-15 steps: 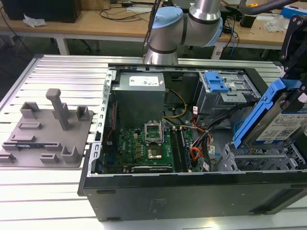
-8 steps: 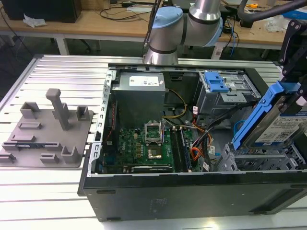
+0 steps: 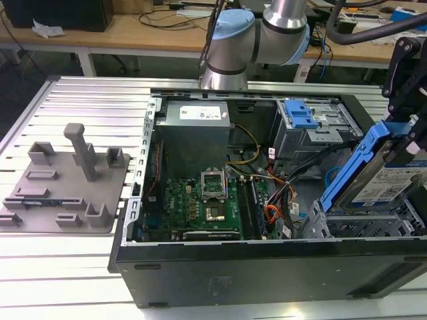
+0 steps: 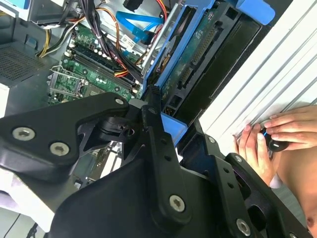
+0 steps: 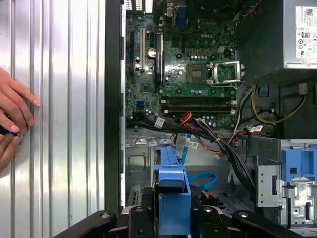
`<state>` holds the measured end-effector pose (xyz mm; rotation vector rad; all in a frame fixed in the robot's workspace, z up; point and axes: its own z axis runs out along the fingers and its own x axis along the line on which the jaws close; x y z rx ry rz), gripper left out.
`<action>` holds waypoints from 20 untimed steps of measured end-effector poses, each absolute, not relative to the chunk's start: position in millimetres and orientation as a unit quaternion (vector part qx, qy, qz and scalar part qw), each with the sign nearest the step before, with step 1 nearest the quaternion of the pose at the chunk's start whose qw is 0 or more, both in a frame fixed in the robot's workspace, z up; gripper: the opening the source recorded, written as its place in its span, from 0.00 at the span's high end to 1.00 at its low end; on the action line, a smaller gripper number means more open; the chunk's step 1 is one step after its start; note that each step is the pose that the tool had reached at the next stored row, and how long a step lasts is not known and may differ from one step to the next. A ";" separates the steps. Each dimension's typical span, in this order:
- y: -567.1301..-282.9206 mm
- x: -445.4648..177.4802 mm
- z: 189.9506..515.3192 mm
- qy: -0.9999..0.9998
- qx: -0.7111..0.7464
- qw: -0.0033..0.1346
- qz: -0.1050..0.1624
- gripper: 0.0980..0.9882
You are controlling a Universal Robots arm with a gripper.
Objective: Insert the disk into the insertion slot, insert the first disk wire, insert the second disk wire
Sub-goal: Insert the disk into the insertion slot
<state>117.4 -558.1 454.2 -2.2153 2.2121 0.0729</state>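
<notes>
In the exterior view, at the computer case's (image 3: 267, 270) near corner on that view's right, the insertion slot (image 3: 363, 225) sits just beneath the disk (image 3: 390, 180). The disk's long axis tilts down toward the slot, and the gripper (image 5: 172, 217) is clamped on its raised blue-framed end.

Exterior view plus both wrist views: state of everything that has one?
disk: gripped, tilted, not seated.
gripper: shut on the disk.
insertion slot: no drive seated in it.
computer case: side open, internals exposed.
CPU socket: bare, no cooler.
person's hands: resting on the table, outside the case.
</notes>
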 end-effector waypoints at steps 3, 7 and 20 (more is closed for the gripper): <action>-558.1 117.4 451.8 0.706 -0.707 0.005 0.023 0.70; -558.2 117.4 448.2 0.706 -0.707 0.005 0.023 0.70; -558.6 117.4 431.1 0.706 -0.707 0.005 0.023 0.70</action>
